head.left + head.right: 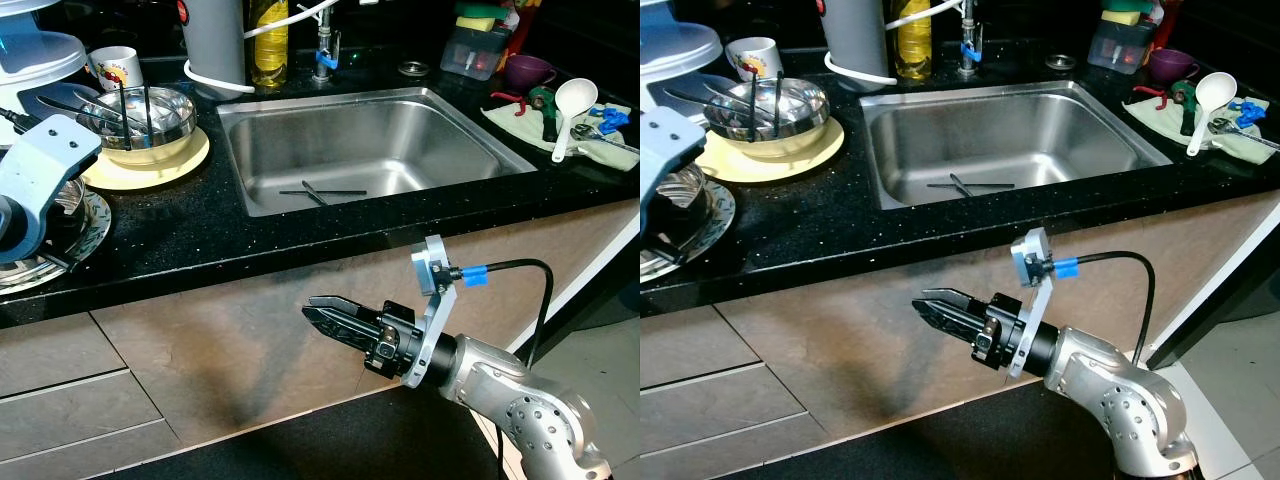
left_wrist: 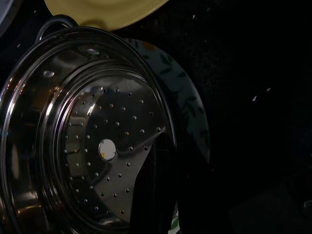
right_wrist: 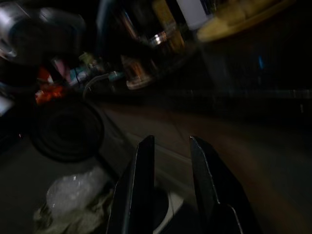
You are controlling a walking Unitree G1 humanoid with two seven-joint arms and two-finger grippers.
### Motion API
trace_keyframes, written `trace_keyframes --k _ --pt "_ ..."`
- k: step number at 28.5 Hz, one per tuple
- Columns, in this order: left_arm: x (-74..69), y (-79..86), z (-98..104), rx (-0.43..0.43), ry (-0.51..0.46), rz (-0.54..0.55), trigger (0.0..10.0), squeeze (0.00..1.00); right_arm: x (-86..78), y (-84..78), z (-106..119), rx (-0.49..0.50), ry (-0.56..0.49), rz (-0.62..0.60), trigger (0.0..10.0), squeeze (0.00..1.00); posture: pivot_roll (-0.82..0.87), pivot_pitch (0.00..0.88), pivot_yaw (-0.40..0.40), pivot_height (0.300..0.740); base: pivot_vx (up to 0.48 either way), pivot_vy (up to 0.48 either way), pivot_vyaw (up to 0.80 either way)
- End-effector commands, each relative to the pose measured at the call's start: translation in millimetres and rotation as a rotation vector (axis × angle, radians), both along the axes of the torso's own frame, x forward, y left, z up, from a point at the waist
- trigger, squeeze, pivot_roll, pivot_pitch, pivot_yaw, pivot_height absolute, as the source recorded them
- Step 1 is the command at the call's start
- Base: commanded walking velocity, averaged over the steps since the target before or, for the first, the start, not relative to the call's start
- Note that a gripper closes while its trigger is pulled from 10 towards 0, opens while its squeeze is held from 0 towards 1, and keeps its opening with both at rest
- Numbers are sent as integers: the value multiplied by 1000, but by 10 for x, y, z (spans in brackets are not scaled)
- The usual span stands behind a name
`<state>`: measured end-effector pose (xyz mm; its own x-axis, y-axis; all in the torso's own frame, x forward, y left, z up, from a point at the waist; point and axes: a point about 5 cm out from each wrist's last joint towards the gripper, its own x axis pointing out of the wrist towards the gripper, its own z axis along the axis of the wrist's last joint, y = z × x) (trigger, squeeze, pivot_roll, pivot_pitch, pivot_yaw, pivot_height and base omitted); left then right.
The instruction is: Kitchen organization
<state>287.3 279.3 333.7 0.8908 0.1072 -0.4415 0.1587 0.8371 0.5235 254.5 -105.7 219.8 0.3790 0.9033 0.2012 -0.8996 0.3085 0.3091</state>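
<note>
Below the black counter edge, the right gripper (image 1: 318,310) hangs narrowly parted, empty; rising carelessly, it could strike the stone.

You are looking down at a black counter (image 1: 300,235) with a steel sink (image 1: 365,150) set into it; take the sink as your landmark. In its basin lie two thin dark sticks (image 1: 322,191), crossed. To the robot's left of the sink, a steel bowl (image 1: 140,120) sits on a yellow plate (image 1: 175,165). To the right of the sink, a white ladle (image 1: 572,110) rests on a cloth (image 1: 530,128). Below the sink, before the cabinet front, the right gripper (image 1: 325,315) points left, its fingers nearly together.
</note>
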Motion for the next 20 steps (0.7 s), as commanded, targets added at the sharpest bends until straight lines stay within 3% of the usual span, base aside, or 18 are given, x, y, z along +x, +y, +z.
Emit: trace_keyframes --k 1,4,9,14,17,20 --pt "-25 27 75 19 -16 7 0 0 -30 -14 109 47 -59 9 10000 0 -70 178 -36 740 0 0 0" --pt "-41 -3 189 30 -54 -7 0 0 -27 -21 211 91 -125 -10 10000 0 -68 177 -35 740 0 0 0" --pt "-91 -81 429 23 -129 -58 0 0 72 -114 445 219 -257 -166 10000 0 -65 177 -35 740 0 0 0" --pt "-106 -124 481 6 -141 -98 0 0 77 -128 476 236 -267 -168 10000 0 -65 177 -34 740 0 0 0" --pt "-125 -214 557 -39 -160 -169 0 0 66 -119 457 231 -262 -159 10000 0 -65 177 -33 740 0 0 0" --pt "-201 -463 791 -214 -225 -368 0 0 54 -110 431 241 -255 -152 10000 0 -65 177 -33 740 0 0 0"
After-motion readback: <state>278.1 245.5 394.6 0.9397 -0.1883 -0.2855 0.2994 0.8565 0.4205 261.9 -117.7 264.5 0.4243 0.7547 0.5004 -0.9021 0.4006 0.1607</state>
